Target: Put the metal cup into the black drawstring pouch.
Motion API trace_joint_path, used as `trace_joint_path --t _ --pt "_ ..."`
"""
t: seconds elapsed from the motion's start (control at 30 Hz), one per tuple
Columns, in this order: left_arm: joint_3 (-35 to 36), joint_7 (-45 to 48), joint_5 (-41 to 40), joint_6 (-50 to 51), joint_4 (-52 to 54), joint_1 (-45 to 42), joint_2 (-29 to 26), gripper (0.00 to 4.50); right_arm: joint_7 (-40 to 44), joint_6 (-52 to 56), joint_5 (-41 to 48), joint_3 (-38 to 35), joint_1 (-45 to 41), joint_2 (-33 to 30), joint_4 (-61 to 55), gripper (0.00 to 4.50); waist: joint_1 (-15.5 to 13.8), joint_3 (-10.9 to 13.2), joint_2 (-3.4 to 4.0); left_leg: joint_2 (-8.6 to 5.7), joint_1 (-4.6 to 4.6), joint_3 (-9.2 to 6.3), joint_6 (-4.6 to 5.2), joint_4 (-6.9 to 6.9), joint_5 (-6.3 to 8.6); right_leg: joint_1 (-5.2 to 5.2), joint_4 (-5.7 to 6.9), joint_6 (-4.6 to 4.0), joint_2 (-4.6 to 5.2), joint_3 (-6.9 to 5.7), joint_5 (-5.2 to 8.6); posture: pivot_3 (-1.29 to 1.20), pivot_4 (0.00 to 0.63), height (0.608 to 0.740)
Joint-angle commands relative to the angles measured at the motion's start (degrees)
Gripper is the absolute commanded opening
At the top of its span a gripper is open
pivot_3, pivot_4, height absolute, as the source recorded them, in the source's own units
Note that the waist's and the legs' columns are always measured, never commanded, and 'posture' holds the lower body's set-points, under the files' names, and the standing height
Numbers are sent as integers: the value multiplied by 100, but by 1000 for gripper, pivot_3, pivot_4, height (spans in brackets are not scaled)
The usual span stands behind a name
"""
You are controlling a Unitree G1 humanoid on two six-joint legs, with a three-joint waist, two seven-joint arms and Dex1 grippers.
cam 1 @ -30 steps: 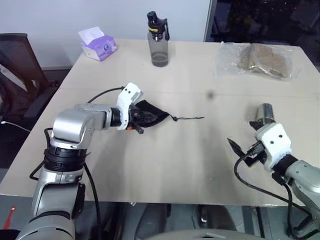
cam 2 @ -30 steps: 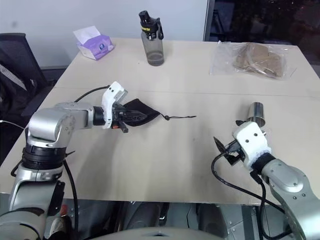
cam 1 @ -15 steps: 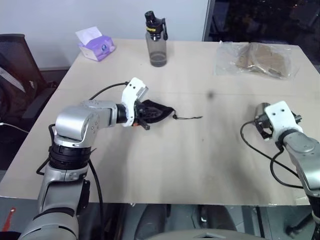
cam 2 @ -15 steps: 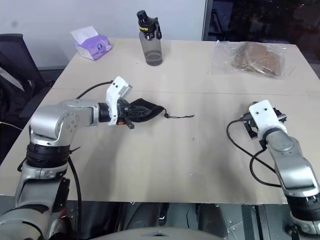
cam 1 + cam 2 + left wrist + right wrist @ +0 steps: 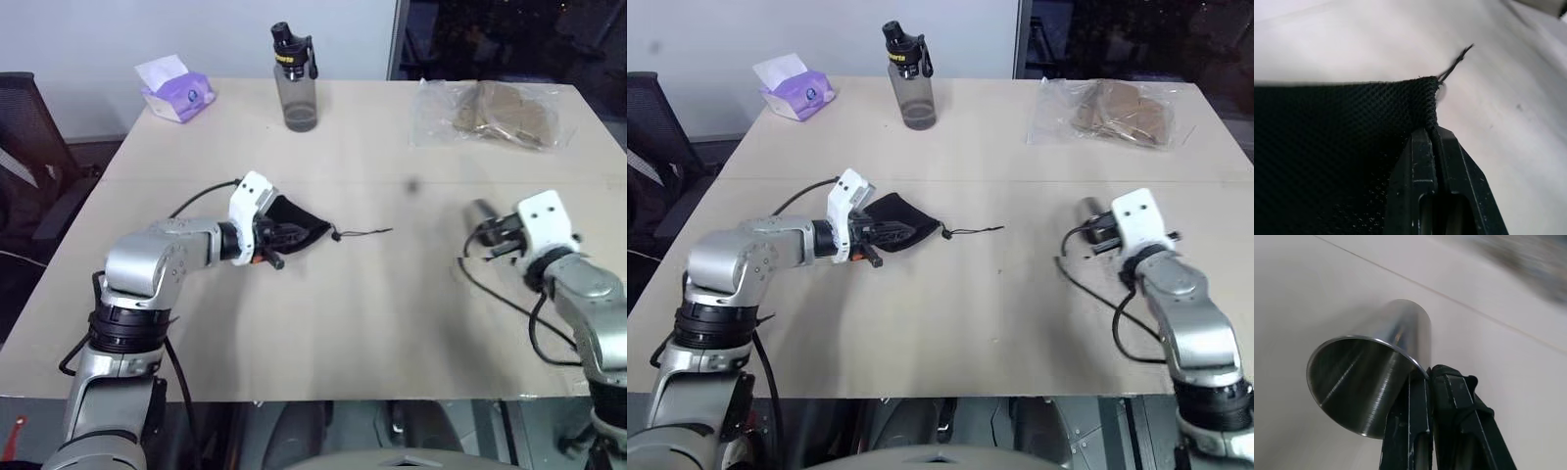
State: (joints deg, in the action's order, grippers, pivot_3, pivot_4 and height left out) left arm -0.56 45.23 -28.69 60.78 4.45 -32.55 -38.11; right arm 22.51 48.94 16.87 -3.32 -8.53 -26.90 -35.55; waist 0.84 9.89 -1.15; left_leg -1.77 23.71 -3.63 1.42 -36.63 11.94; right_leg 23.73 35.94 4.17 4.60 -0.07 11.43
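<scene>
The black drawstring pouch (image 5: 302, 221) lies on the beige table (image 5: 362, 313) left of centre, its thin cord (image 5: 366, 233) trailing to the right. My left gripper (image 5: 282, 236) is shut on the pouch's cloth edge; the left wrist view shows the pouch (image 5: 1337, 142) pinched near its corner between my fingers (image 5: 1415, 161). The metal cup (image 5: 482, 211) is at the right, tipped over toward the left. My right gripper (image 5: 1427, 374) is shut on its rim, one finger inside the cup (image 5: 1371, 377) and one outside.
At the back of the table stand a grey bottle with a black cap (image 5: 294, 83), a purple tissue pack (image 5: 174, 90) and a clear plastic bag with brown contents (image 5: 490, 113). A dark chair (image 5: 20, 127) is beyond the table's left edge.
My right gripper has gone from open to shut, now pinching the cup's rim; the cup has moved to the left. My left gripper still holds the pouch in much the same place.
</scene>
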Motion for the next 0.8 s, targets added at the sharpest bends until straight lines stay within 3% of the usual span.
trace_joint_path --t 0.03,0.2,0.43,0.8 --pt "-81 -37 30 -17 -17 -261 46 0 179 -62 423 227 35 187 -625 90 -13 0 0 -2 1 -8 0 -1 0 -1 0 0 2 0 0 0 150 740" --pt "66 -307 -241 599 -79 -620 438 0 190 -840 95 1364 -125 778 105 90 -1 -3 -11 -18 -1 -13 0 -15 0 -5 -3 3 16 10 -1 0 150 740" --pt "263 -417 -554 1226 23 -947 507 0 342 -1820 -105 1617 -634 1341 1396 90 13 0 -9 -10 -7 -14 -1 -13 -1 0 12 2 -1 11 -2 0 150 740" --pt "616 -1023 -632 2024 -126 -981 948 0 612 -2360 271 1364 -560 1949 2161 90 8 0 -9 -9 -7 -18 -5 -6 1 5 15 0 -2 17 -2 0 150 740"
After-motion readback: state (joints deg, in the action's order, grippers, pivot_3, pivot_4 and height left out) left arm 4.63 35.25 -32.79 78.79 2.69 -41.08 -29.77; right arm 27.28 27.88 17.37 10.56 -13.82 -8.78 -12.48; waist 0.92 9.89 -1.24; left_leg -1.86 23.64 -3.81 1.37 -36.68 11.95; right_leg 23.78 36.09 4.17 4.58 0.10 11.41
